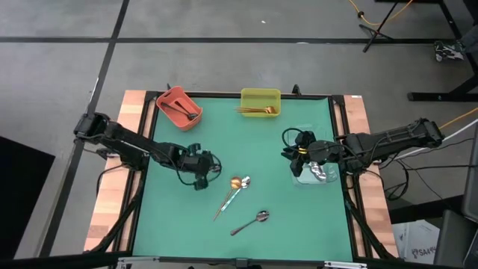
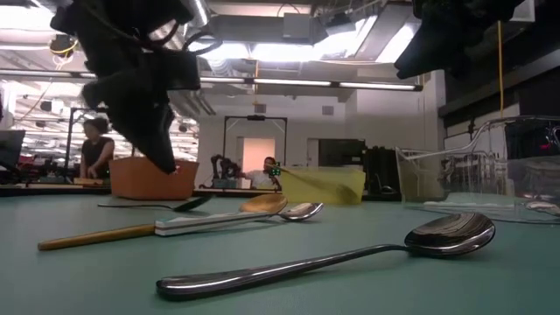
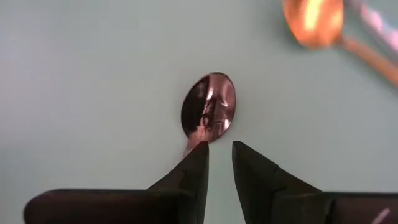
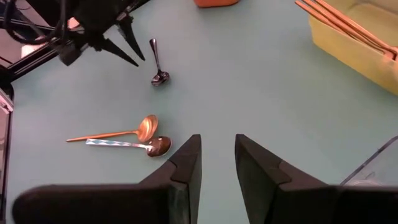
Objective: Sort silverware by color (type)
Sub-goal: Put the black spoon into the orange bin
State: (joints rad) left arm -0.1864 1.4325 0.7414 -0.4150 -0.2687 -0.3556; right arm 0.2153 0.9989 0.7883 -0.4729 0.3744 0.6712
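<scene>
No readable writing seen. Left gripper [image 3: 220, 163] is held just above a dark spoon [image 3: 208, 113] on mat, w/ fingers narrowly apart, nothing gripped. Right gripper [image 4: 217, 163] is hovered over clear bin [image 1: 315, 178] at right, fingers slightly parted, empty.

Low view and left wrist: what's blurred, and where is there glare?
Low view: the dark spoon up front is sharp, the left pincer is a soft backlit silhouette, and ceiling lights flare behind it. Left wrist view: the dark spoon bowl mirrors the rig, while the gold spoon at the edge is blurred.
</scene>
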